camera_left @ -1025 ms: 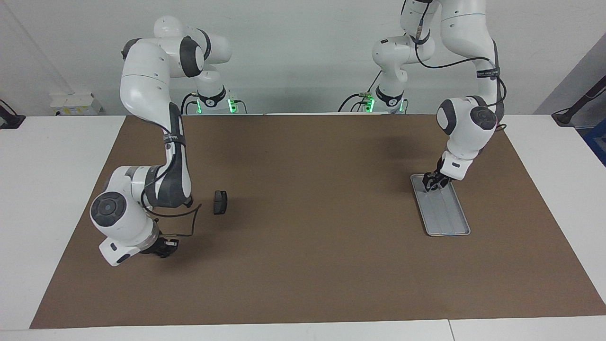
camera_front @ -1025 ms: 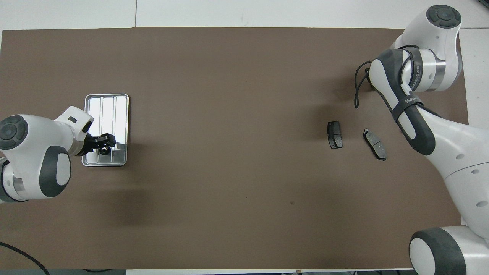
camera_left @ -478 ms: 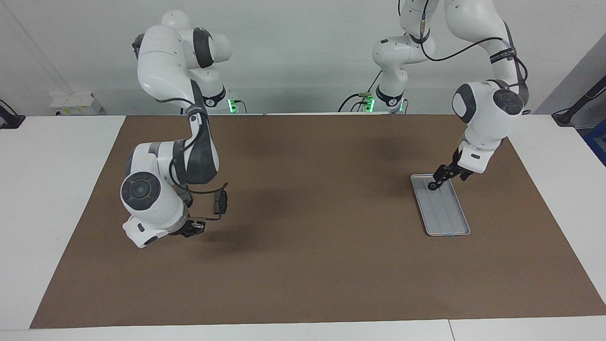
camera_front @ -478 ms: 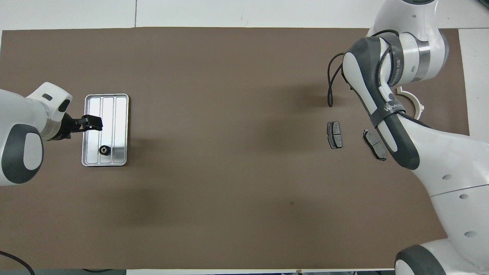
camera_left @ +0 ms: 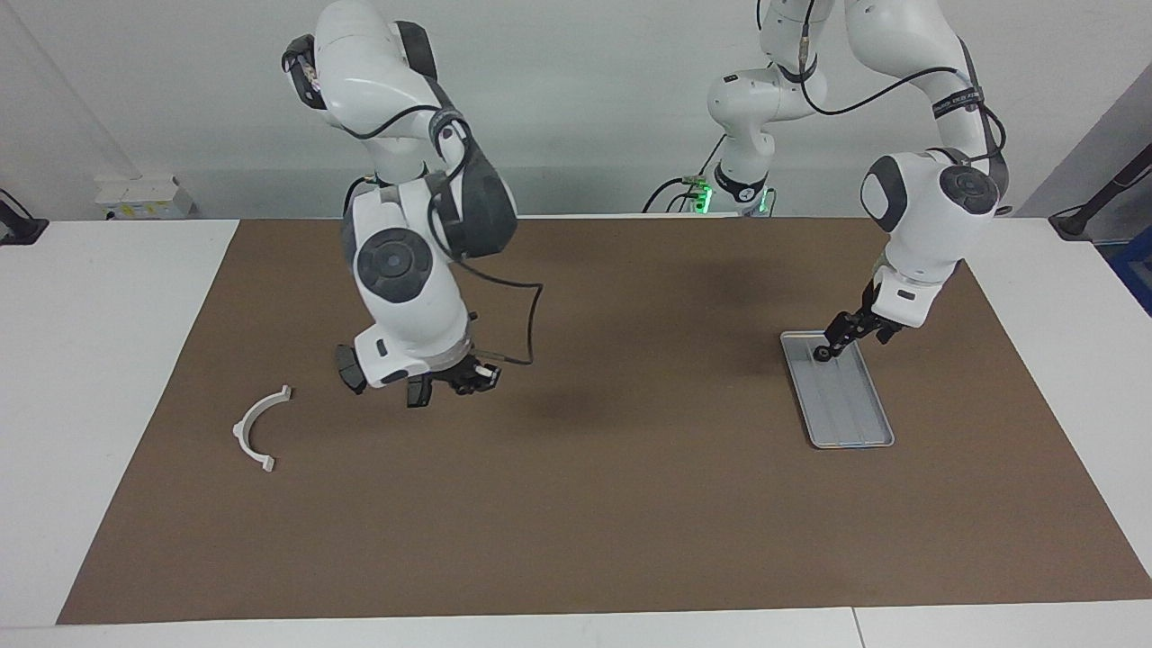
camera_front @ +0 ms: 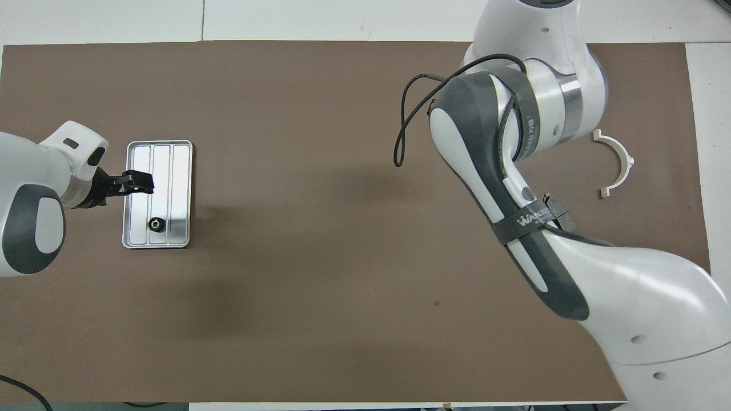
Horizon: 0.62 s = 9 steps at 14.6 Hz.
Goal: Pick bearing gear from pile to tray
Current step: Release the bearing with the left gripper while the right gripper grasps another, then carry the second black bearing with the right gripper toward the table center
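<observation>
On the tray (camera_front: 181, 171), toward the left arm's end of the surface (camera_left: 630, 504): one small black bearing gear (camera_front: 155, 225), lying free at the end nearer the robots. Just over the same tray, above the gear: left claw (camera_front: 139, 182), spread wide, pinching nothing. Over the mat by the two dark grey pads (camera_left: 349, 367): right claw (camera_left: 472, 376), raised, closed part way, most likely on a part that cannot be made out. Near that end of the surface, well apart from the tray: white curved arc (camera_left: 256, 429), flat on the mat. One pad (camera_front: 559, 212) partly covered by the right arm in the overhead view.

Step in hand, by judgement: delivery finished, gear released, left arm clear of it. Next move calls for carrying the right claw on toward the tray while the left claw stays still, then checking the pile for further round black pieces; none visible among the arc and pads.
</observation>
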### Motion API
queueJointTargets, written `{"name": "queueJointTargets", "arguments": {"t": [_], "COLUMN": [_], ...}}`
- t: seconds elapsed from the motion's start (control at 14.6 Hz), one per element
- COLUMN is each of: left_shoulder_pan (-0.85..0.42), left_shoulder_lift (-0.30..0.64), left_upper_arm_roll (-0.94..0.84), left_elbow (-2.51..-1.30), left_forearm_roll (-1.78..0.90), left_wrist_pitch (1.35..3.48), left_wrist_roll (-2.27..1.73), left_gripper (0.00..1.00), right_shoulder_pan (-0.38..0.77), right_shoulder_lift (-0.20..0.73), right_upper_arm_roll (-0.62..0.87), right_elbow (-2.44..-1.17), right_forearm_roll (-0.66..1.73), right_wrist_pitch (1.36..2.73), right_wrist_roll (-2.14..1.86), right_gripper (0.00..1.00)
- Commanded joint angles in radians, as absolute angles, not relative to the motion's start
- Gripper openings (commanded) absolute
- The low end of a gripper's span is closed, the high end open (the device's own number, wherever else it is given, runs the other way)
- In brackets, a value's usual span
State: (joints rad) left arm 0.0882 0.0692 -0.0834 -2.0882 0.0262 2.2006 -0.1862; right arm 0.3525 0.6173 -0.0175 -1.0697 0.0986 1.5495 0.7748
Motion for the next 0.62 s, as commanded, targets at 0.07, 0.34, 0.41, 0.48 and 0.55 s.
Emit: {"name": "queueJointTargets", "arguments": {"t": [0.07, 0.34, 0.41, 0.48, 0.55], "left_shoulder_pan": [0.081, 0.081, 0.081, 0.081, 0.081], "left_shoulder_lift": [0.064, 0.066, 0.066, 0.066, 0.064], "left_upper_arm_roll": [-0.08, -0.08, -0.08, -0.08, -0.08], "left_elbow": [-2.085, -2.079, -2.076, -2.074, -2.074], "left_forearm_roll": [0.023, 0.025, 0.025, 0.025, 0.023], "left_wrist_pitch": [2.189, 2.189, 2.187, 2.186, 2.186], "left_wrist_roll": [-0.206, -0.206, -0.204, -0.203, -0.201], "left_gripper": [1.0, 1.0, 1.0, 1.0, 1.0], "right_shoulder_pan": [0.451, 0.572, 0.595, 0.618, 0.635], "right_shoulder_lift": [0.621, 0.638, 0.652, 0.667, 0.682], "right_upper_arm_roll": [-0.02, -0.021, -0.021, -0.023, -0.025], "right_elbow": [-1.032, -1.026, -1.026, -1.026, -1.026], "right_forearm_roll": [0.144, 0.143, 0.143, 0.143, 0.143], "right_wrist_pitch": [1.557, 1.653, 1.676, 1.698, 1.718], "right_wrist_roll": [1.021, 1.259, 1.308, 1.349, 1.38], "right_gripper": [0.06, 0.06, 0.06, 0.06, 0.06]}}
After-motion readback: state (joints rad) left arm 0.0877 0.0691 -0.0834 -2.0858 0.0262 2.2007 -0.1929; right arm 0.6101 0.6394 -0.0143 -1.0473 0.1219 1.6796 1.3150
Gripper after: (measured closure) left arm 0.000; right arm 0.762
